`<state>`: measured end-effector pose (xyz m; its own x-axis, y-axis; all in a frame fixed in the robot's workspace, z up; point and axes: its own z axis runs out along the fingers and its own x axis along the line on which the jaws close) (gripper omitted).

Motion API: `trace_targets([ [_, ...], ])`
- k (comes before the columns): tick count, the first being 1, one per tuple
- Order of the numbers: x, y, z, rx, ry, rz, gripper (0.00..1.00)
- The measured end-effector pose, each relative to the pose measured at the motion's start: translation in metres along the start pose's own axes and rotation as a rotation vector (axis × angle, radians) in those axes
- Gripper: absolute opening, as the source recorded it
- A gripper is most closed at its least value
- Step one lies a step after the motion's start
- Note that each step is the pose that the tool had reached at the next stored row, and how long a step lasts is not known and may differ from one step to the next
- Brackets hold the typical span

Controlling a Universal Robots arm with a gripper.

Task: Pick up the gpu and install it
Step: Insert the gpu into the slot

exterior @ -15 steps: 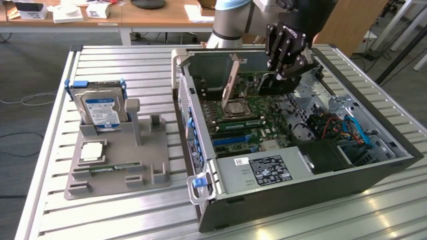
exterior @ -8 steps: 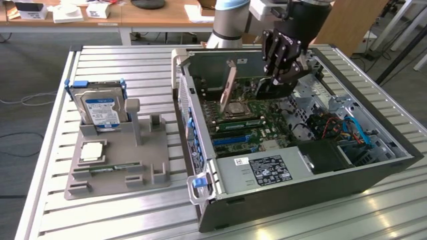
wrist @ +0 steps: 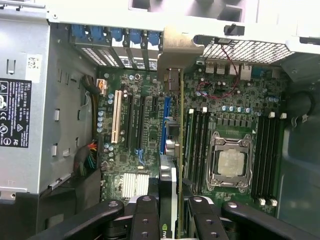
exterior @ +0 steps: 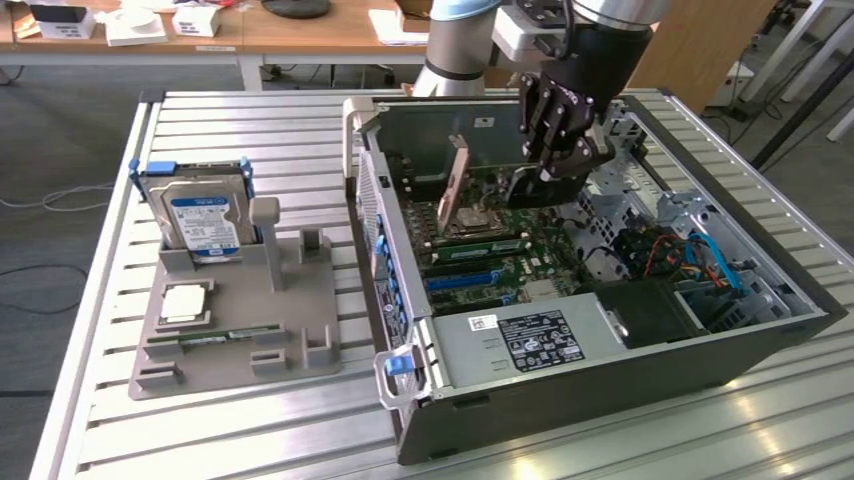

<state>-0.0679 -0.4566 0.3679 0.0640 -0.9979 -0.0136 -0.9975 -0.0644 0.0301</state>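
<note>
gpu [wrist: 180,150]: upright, seen edge-on, inside the case [exterior: 574,395] over the board [wrist: 145,135]. Its bracket [wrist: 175,47] is up over the board, not yet at the case's rear wall by the slot openings. Pincer [wrist: 172,222] is clamped on the card's end away from the bracket, one finger on each face. Card edge is still well above the blue slot [wrist: 166,112]; not seated.

Judgement: insertion step. Hold card square to board, edge in line with slot, bracket clear of rear wall; press straight down, evenly, no twist.

Case stands on the worktop [exterior: 240,430] toward the edge at the exterior view's right.
</note>
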Motion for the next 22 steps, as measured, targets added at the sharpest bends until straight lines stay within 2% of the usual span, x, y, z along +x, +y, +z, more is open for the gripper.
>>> trace_targets([
  [5,0.000,0.0001,0.0009,0.0010,-0.0005,0.000,0.27],
  [22,0.000,0.0051,0.0318,0.0188,0.0007,0.000,0.27],
])
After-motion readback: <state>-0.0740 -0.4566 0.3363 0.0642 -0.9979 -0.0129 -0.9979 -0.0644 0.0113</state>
